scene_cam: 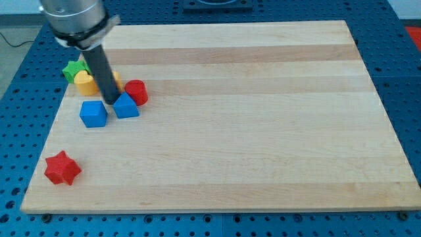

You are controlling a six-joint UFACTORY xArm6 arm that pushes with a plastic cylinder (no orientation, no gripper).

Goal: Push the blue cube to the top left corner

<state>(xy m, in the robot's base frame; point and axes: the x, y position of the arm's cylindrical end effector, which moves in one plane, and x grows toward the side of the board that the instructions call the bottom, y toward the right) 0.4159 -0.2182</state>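
Blue cube point(93, 113) near board's point(263, 131) left edge, tip point(110, 102) just right

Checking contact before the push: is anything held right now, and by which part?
Nothing is held; the rod cannot grip. My tip sits at the top edge of the blue triangular block, right of the blue cube.

No text, label, brand, number or sign can be read anywhere in the camera view. The pale wooden board point(250, 118) shows only plain grain, the small coloured blocks clustered toward 9 o'clock have bare faces, and the blue perforated table surface point(404, 79) around the board carries no legible marking.
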